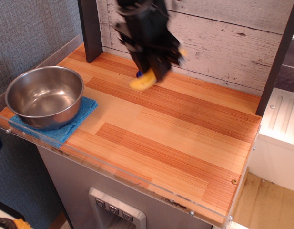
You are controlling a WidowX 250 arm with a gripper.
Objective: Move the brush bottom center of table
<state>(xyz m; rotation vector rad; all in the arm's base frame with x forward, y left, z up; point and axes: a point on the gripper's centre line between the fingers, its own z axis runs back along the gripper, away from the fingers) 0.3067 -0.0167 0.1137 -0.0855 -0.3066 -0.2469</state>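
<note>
My black gripper (pixel 151 71) hangs above the back middle of the striped wooden table (pixel 185 138). It is shut on the yellow brush (pixel 143 82), which sticks out below the fingers, lifted off the wood and blurred by motion. The brush's bristles and star cutout do not show. The gripper covers most of the blue toy grape cluster (pixel 139 74); only a sliver of blue shows by the fingers.
A steel bowl (pixel 44 95) sits on a blue cloth (pixel 65 126) at the left front corner. A dark post (pixel 91 28) stands at the back left and another (pixel 278 57) at the right. A clear acrylic rim (pixel 123 179) lines the front edge.
</note>
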